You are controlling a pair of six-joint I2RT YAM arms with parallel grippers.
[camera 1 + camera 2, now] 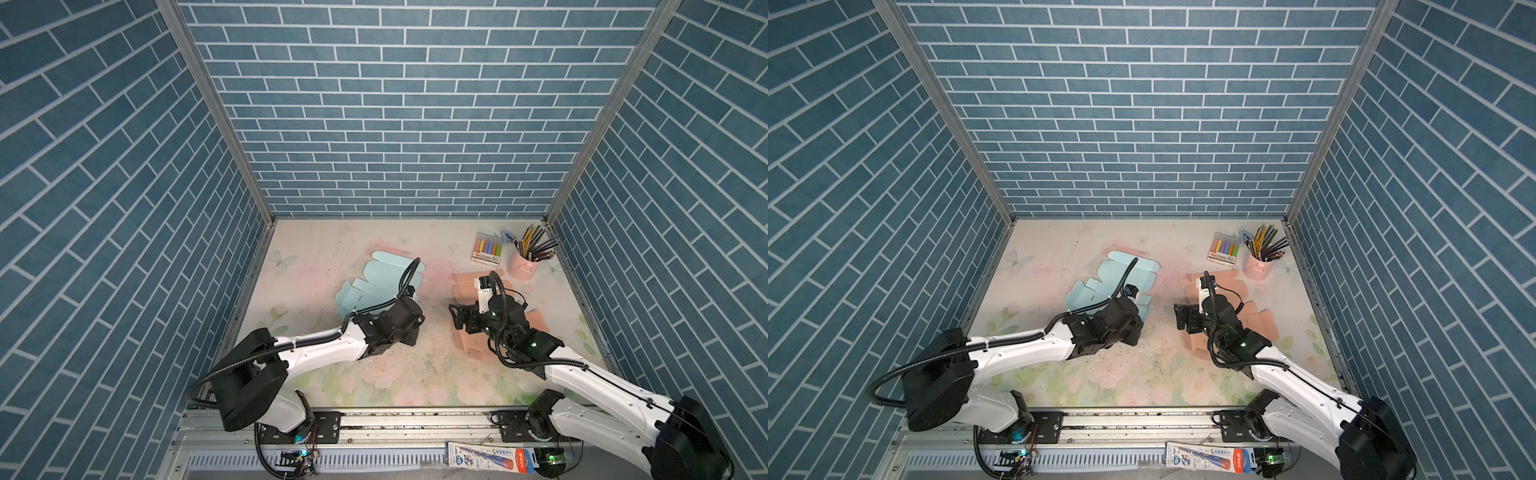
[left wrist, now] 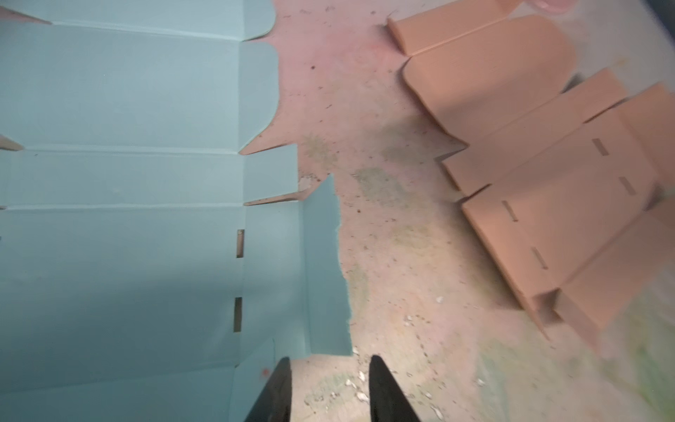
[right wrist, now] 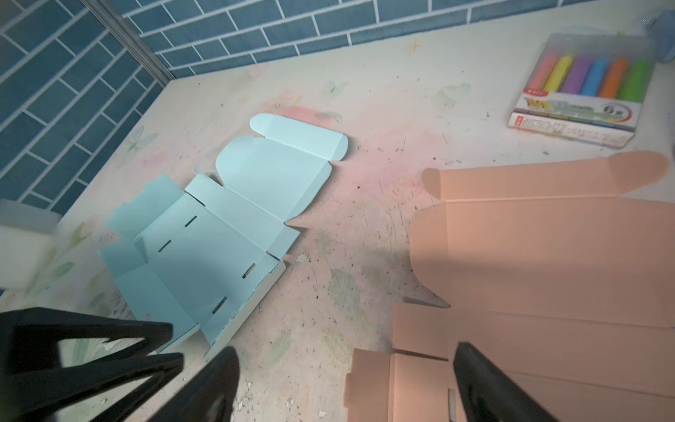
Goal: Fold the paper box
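Left gripper (image 2: 330,360) narrowly parted, right gripper (image 3: 345,349) wide, both empty; 1 blue box (image 2: 128,274) left, 1 pink box (image 3: 548,255) right.

Left hand (image 2: 330,360), right hand (image 3: 346,349) (wider) agape.

both top views: high above and far from the blue box (image 1: 370,278), looking steeply down toward the wall (image 1: 395,124) behind it | left wrist: close over the blue box's edge, facing down | right wrist: low, farther off, slanting across it | all share: blue box, pink box (image 2: 493,84) beside it
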